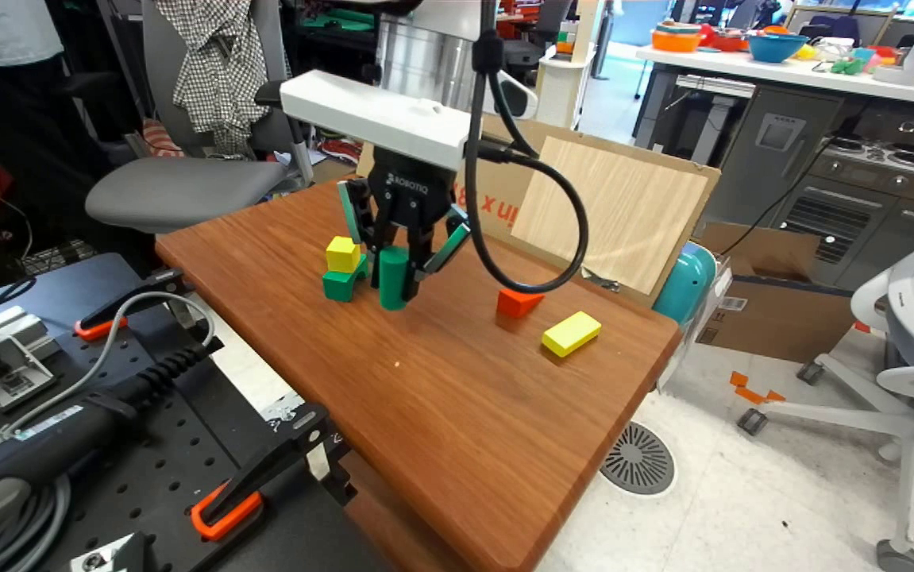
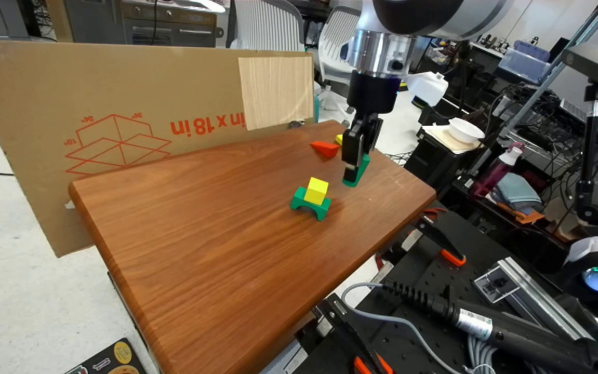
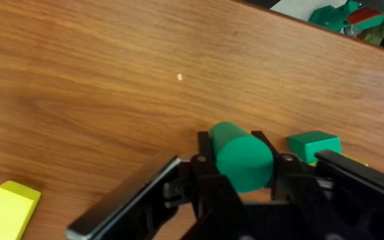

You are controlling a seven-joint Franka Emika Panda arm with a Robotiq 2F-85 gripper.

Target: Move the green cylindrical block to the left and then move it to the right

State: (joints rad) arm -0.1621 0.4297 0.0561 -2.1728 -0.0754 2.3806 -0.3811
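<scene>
The green cylindrical block (image 1: 394, 280) is held between the fingers of my gripper (image 1: 393, 289) over the wooden table. It also shows in an exterior view (image 2: 363, 167), where it leans to one side and is partly hidden by the fingers. In the wrist view my gripper (image 3: 231, 134) is shut on the sides of the green cylindrical block (image 3: 245, 163), with its round end facing the camera. I cannot tell whether its lower end touches the table.
A green arch block (image 1: 337, 287) bearing a yellow cube (image 1: 343, 254) stands close beside the held cylinder. A red block (image 1: 516, 303) and a yellow block (image 1: 572, 334) lie elsewhere on the table (image 1: 441, 429). A cardboard sheet (image 2: 122, 88) stands along one table edge.
</scene>
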